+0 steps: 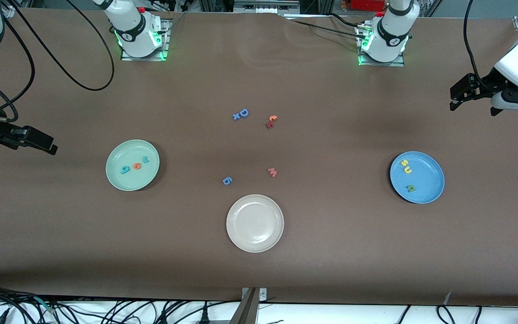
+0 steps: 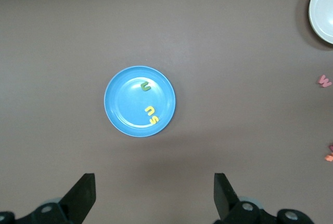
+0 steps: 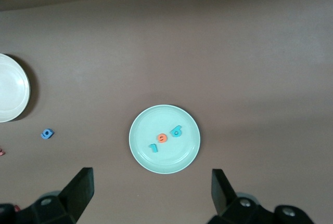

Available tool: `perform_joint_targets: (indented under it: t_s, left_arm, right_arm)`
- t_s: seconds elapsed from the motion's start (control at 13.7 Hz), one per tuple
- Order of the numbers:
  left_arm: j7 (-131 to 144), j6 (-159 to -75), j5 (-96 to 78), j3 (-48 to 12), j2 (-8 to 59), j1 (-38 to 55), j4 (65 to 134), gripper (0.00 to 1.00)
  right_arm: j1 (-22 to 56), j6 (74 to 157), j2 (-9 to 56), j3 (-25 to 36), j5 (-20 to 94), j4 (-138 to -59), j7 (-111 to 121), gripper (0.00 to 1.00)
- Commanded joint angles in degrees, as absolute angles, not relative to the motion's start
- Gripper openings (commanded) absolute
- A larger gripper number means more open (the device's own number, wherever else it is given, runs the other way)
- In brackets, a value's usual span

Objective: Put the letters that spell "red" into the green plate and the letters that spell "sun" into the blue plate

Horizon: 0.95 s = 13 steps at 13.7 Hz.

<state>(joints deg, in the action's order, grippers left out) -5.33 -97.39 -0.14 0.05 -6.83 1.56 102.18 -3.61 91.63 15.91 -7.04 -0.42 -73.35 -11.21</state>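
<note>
Green plate (image 1: 119, 180): on the surface toward the right arm's end. Holds the teal "d" (image 1: 125, 169), the orange "e" (image 1: 136, 166) and the teal "r" (image 1: 145, 159), lying in a row, close together, all inside the rim.

Blue plate (image 1: 430, 180): on the surface toward the left arm's end. Holds the yellow "s" (image 1: 404, 163) and the yellow "u" (image 1: 407, 170) side by side, with the green "n" (image 1: 411, 188) a little apart from them, nearer the front camera.

Left end effector (image 1: 475, 100): raised, at the left arm's end of the surface, well apart from the blue plate; fingers spread wide, nothing between them.

Right end effector (image 1: 43, 143): raised, at the right arm's end, well apart from the green plate; fingers spread wide, nothing between them.

Other items, untouched in the middle of the surface: cream plate (image 1: 255, 243); blue "D" (image 1: 243, 113) with a small blue cross touching it; orange and red pieces (image 1: 271, 121) together; pink "m" (image 1: 272, 172); blue "6" (image 1: 227, 180).

Step in hand, as judged: sorting looks complete, both words in their plates.

Next move, as judged: no further pick is called for; the arms need only wait clear of the plates, leaving the spare letters alone.
</note>
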Motion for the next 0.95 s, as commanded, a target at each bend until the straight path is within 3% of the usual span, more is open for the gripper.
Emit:
perform_joint_targets:
  t_s: [0.0,0.88]
  left_arm:
    - [-5.1,-95.8,-1.5,0.0,-8.4,0.9,103.3,1.0]
    - [-3.4,-86.7,-1.5,0.1,-3.8,0.4,95.5,1.0]
  right_arm:
    - [-4.1,92.5,14.0,-7.7,-0.9,-75.5,-11.9,1.0]
    - [-4.5,92.7,14.4,-7.5,-0.6,-74.7,-11.2,1.0]
